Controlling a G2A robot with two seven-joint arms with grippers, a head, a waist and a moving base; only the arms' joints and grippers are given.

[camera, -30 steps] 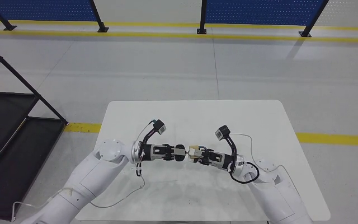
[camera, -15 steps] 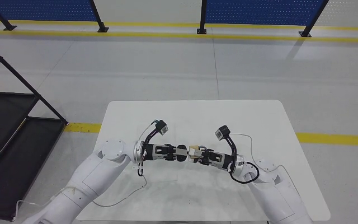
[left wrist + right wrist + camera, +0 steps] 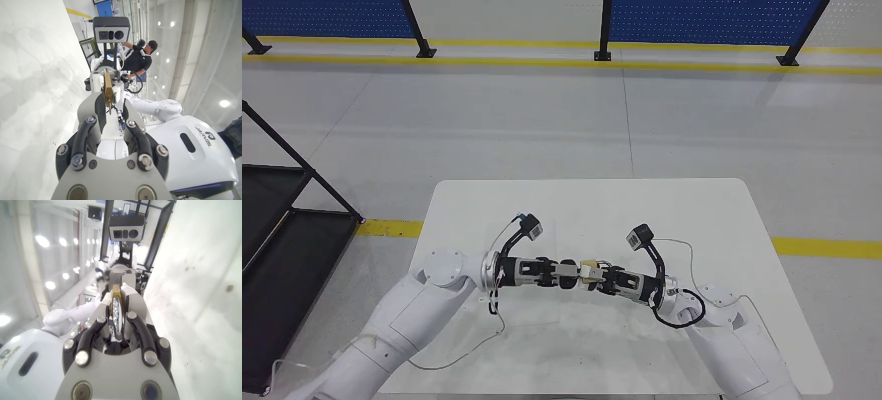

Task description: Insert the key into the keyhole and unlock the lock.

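Observation:
A brass padlock [image 3: 588, 267] hangs above the middle of the white table, with my right gripper [image 3: 596, 275] shut on it. In the right wrist view the brass body [image 3: 115, 291] sits between the white fingers and the shiny shackle [image 3: 117, 317] points back toward the wrist. A small key [image 3: 109, 108] sticks out of the padlock's [image 3: 108, 85] near end. My left gripper [image 3: 113, 102] faces the padlock with its fingers apart on either side of the key, which lies close to one black pad [image 3: 100, 108]. From above, the left gripper [image 3: 569, 272] nearly meets the padlock.
Both arms hover over the white table [image 3: 692, 220], with loose cables beside each wrist. A black rack [image 3: 282, 230] stands off the table's left side. Blue barriers line the far floor.
The left gripper has edged right, closer to the padlock. The right arm and the padlock have stayed put.

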